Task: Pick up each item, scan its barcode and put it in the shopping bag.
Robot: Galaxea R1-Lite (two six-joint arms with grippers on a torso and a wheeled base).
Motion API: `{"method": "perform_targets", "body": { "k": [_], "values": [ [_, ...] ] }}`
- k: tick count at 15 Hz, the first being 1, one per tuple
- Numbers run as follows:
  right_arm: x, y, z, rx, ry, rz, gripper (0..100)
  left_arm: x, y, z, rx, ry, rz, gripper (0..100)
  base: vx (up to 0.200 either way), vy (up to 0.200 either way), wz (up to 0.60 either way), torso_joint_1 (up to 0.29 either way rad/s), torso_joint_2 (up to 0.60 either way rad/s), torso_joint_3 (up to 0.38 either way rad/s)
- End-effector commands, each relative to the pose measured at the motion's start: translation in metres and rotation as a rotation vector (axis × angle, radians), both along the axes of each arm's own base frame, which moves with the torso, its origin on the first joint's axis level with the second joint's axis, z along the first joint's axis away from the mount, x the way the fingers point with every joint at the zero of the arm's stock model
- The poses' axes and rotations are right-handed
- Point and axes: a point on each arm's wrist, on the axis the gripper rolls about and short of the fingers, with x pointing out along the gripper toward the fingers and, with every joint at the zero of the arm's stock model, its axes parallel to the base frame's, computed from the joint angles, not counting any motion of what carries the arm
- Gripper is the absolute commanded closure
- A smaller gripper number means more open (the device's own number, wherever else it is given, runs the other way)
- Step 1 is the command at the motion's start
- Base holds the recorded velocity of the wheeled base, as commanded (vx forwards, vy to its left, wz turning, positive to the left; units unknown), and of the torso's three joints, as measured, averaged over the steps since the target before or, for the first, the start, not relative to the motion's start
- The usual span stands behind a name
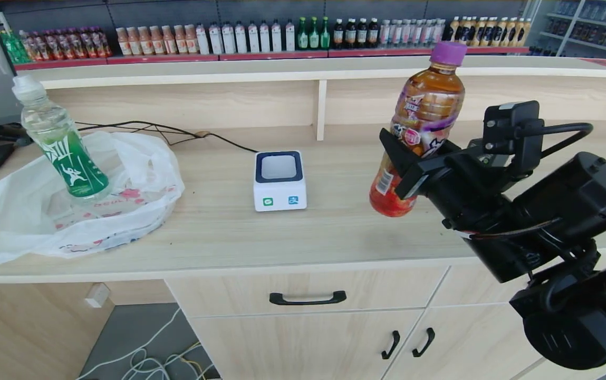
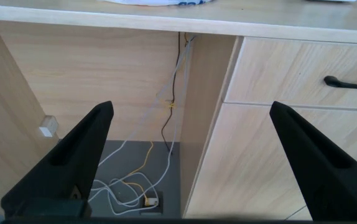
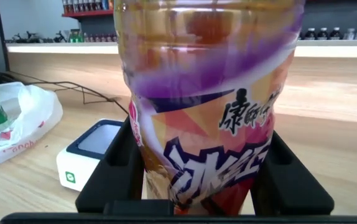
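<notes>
The right arm enters from the lower right of the head view and extends forward and inward over the worktop (image 1: 334,232). The right end effector (image 1: 400,164) is clamped on the lower labelled section of the purple-capped tea bottle (image 1: 429,100), one finger on each side. The bottle is held off the worktop, near upright with the cap leaning slightly to the right, to the right of the white scanner (image 1: 280,182) and apart from it. The shopping bag (image 1: 144,158) lies at the left of the worktop, with a green-labelled bottle (image 1: 65,148) standing upright in it. The left end effector (image 2: 191,107) is positioned below the worktop edge, facing the cabinet front (image 2: 290,68), fingers (image 2: 79,155) spread wide and holding nothing.
</notes>
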Motion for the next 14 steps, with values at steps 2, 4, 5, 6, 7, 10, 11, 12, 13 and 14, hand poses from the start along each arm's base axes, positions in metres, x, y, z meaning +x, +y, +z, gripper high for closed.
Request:
{"method": "perform_targets", "body": {
  "k": [2, 4, 5, 6, 7, 10, 11, 12, 13, 14],
  "values": [
    [0.001, 0.000, 0.000, 0.007, 0.002, 0.001, 100, 0.000, 0.000, 0.000, -0.001, 0.000, 0.000, 0, 0.000, 0.200, 0.00, 0.000, 0.01, 0.002],
    [-0.001, -0.001, 0.003, 0.016, -0.006, 0.001, 100, 0.000, 0.000, 0.000, -0.001, 0.000, 0.000, 0, 0.000, 0.200, 0.00, 0.002, 0.00, 0.000],
    [-0.001, -0.004, 0.007, 0.023, -0.018, -0.007, 100, 0.000, 0.000, 0.000, -0.001, 0.000, 0.000, 0, 0.000, 0.200, 0.00, 0.002, 0.00, 0.007],
    [-0.003, -0.007, 0.009, 0.025, -0.019, -0.008, 100, 0.000, 0.000, 0.000, -0.001, 0.000, 0.000, 0, 0.000, 0.200, 0.00, -0.002, 0.00, 0.002],
    [-0.003, -0.008, 0.009, 0.026, -0.022, -0.010, 100, 0.000, 0.000, 0.000, -0.001, 0.000, 0.000, 0, 0.000, 0.200, 0.00, 0.012, 0.00, -0.002],
    [-0.001, -0.005, 0.012, 0.024, -0.036, -0.013, 100, 0.000, 0.000, 0.000, -0.001, 0.000, 0.000, 0, 0.000, 0.200, 0.00, 0.006, 0.00, 0.001],
    [0.003, -0.004, 0.012, 0.021, -0.041, -0.014, 100, 0.000, 0.000, 0.000, 0.001, 0.000, 0.000, 0, 0.000, 0.000, 0.00, 0.000, 0.00, 0.000],
    [0.005, -0.004, 0.016, 0.020, -0.062, -0.022, 100, 0.000, 0.000, 0.000, 0.001, 0.000, 0.000, 0, 0.000, 0.000, 0.00, 0.000, 0.00, 0.000],
    [0.006, -0.001, 0.021, 0.013, -0.083, -0.026, 100, 0.000, 0.000, 0.000, -0.001, 0.000, 0.000, 0, 0.000, 0.000, 0.00, 0.000, 0.00, 0.000],
    [0.007, 0.000, 0.023, -0.007, -0.089, -0.034, 100, 0.000, 0.000, 0.000, 0.001, 0.000, 0.000, 0, 0.000, 0.000, 0.00, 0.000, 0.00, 0.000]
  ]
}}
